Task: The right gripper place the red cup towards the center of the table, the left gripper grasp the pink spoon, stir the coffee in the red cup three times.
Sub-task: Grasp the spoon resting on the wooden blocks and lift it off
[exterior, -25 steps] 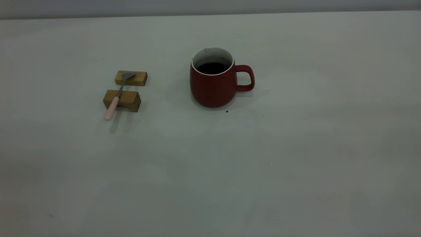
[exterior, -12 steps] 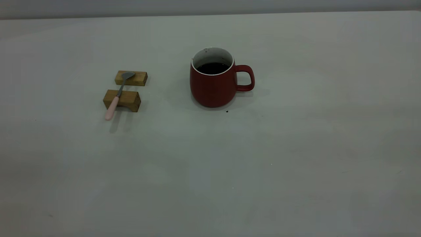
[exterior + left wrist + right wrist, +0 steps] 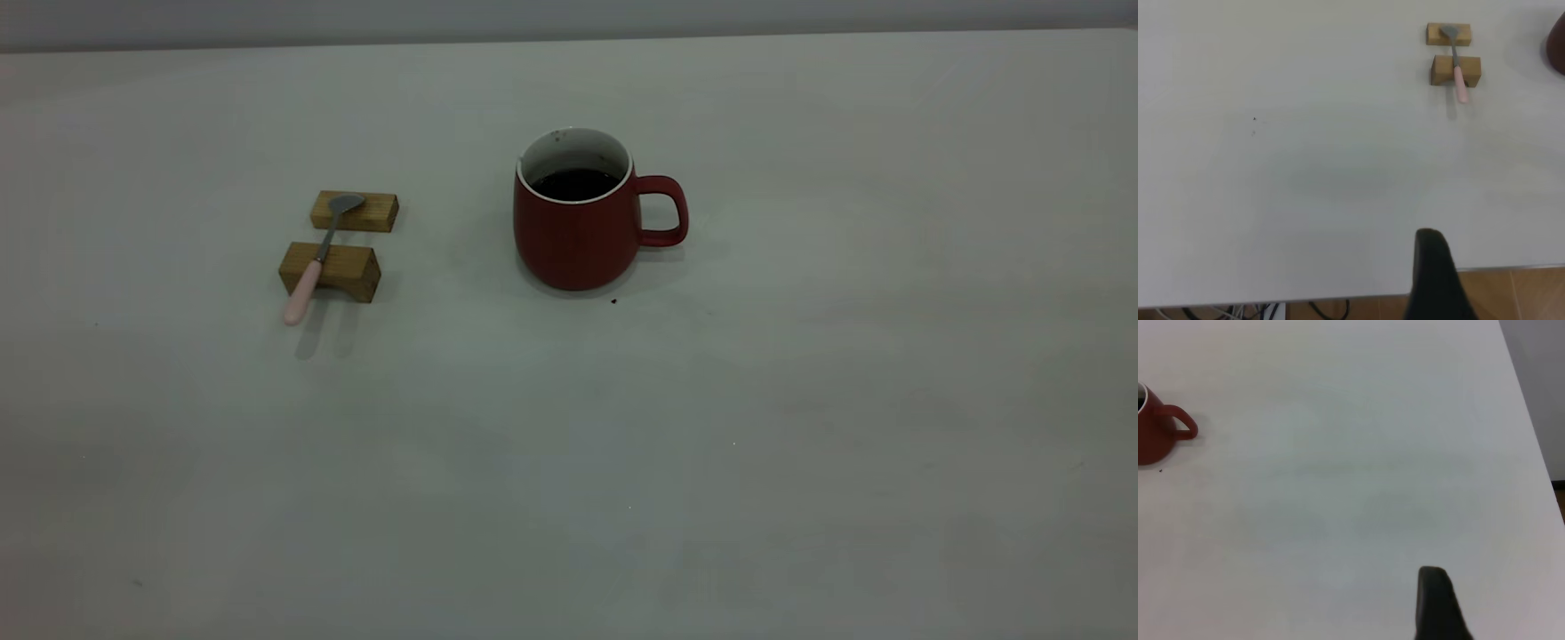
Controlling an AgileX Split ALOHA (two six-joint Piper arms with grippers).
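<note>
Two hands are due to work here, and neither has reached anything. Only a single dark finger of the left hand point(image 3: 1431, 280) shows in its wrist view, over the near edge of the worktop point(image 3: 800, 400), well apart from the spoon; whether it is open or closed I cannot tell. Likewise the right hand point(image 3: 1435, 607) shows one dark finger, far from the cup, and its state cannot be told either. Neither arm appears in the exterior view.

My judgement is that the first step, setting the red cup point(image 3: 578, 222) towards the middle of the worktop, has not begun. It calls for the right hand to travel across the bare worktop to the cup and take it, probably by the loop handle, which points toward the worktop's right edge, and to keep it level so nothing spills.

That cup stands upright on the far half of the worktop, about midway between the side edges. It is a rounded dark red mug with a white inside and rim, and the coffee point(image 3: 576, 184) lies dark and flat well below the rim.

Over toward the left edge, well apart from the cup, the pink spoon point(image 3: 318, 253) bridges two small wooden blocks point(image 3: 342, 240): grey bowl on the farther one, pale pink handle overhanging the nearer one.
</note>
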